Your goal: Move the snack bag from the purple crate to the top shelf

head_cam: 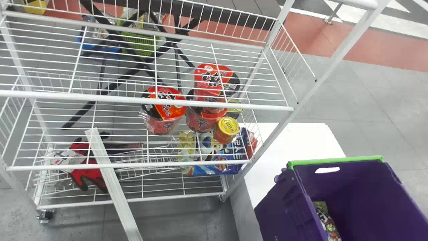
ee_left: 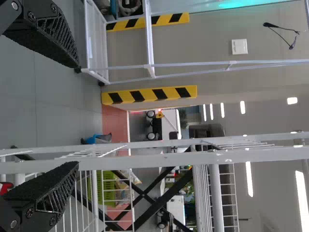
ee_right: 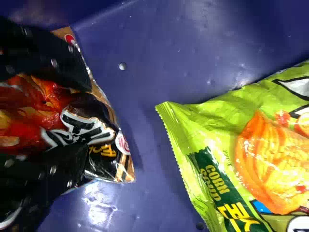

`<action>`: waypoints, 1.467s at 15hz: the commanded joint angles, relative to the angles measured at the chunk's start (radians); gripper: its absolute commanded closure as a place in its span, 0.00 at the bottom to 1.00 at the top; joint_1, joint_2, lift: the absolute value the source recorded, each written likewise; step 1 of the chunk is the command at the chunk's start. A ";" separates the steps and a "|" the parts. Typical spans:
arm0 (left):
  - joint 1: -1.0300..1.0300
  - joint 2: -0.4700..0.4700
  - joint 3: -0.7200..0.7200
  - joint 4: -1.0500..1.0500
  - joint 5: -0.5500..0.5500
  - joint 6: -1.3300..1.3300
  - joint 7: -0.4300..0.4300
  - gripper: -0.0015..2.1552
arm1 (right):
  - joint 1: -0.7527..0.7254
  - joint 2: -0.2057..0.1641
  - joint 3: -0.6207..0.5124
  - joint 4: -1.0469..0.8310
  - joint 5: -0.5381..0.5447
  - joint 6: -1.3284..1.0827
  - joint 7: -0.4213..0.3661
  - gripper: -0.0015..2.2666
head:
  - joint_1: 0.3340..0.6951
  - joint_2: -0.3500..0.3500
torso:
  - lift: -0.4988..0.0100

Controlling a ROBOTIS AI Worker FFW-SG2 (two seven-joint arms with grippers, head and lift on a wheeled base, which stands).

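Observation:
The white wire rack's upper-middle shelf spans the left of the head view. At lower right there, the purple crate holds a green-topped snack bag. Inside the crate, my right gripper has its fingers apart over a red and black snack bag, whose edges extend past both fingers. A green corn snack bag lies apart from it on the purple floor. My left gripper is held by the rack, open, with nothing between its fingers.
Red noodle cups and a yellow-lidded jar stand two shelves below the top one. Lower down are red gloves and a blue bag. A white table adjoins the rack; a slanted white bar crosses its front.

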 commanded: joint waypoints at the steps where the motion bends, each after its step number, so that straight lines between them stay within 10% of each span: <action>1: 0.001 0.000 0.001 -0.001 0.001 0.002 0.000 0.05 | 0.020 0.018 -0.022 -0.066 -0.019 0.038 0.002 0.90 | 1.00 0.00 | 0.09; 8: 0.001 -0.001 -0.001 -0.001 -0.001 0.002 0.000 0.05 | 0.077 0.063 -0.321 -0.316 -0.112 0.249 0.254 0.93 | 1.00 0.00 | 0.09; 22: -0.004 0.005 -0.014 -0.003 -0.003 0.002 -0.002 0.05 | 0.065 0.075 -0.564 -0.497 -0.278 0.624 0.306 0.93 | 1.00 0.00 | 0.19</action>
